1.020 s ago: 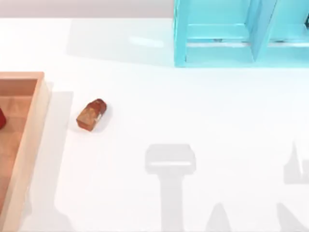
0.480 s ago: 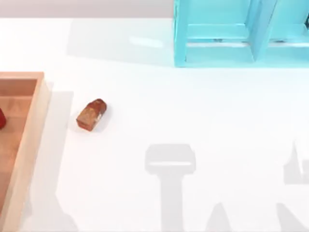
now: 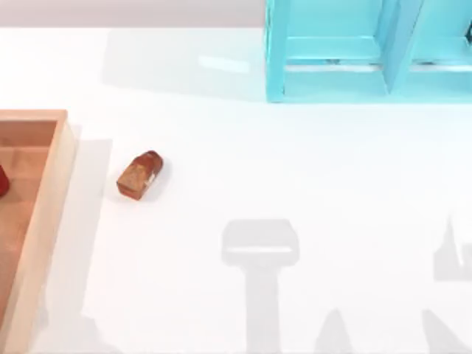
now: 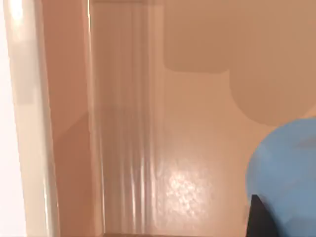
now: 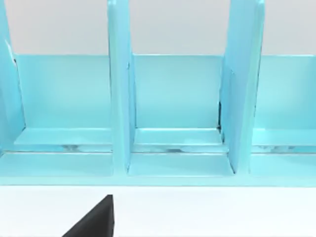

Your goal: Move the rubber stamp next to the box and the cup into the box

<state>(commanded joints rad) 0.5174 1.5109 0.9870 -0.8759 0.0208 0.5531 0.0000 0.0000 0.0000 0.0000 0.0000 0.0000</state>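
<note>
Risk first: judged likeliest to lose the cup (image 4: 289, 168) onto the box (image 3: 46, 214) rim or out over the table (image 3: 295, 169), should the left gripper (image 4: 256, 220) let go off-centre or too high, since a round, tapering cup would roll or tip. Saw that cup close in the left wrist view, over the box's orange-brown floor, beside a dark piece of the left gripper; could not tell whether held or loose, nor how wide the jaws stood. Judged a second hazard in any sweep back out at 3 o'clock from the box: could knock the rubber stamp (image 3: 140, 175) away from its place. Found the stamp lying on its side on the table, toward 9 o'clock of the top view, near the box's outer rim but not touching. Ran its long axis from 7 o'clock to 1 o'clock, rounded darker end pointing to 1 o'clock, mottled flat end to 7 o'clock. Placed the right gripper (image 5: 94, 220) idle before the turquoise shelf (image 5: 173, 108); could not tell its jaw state either.
</note>
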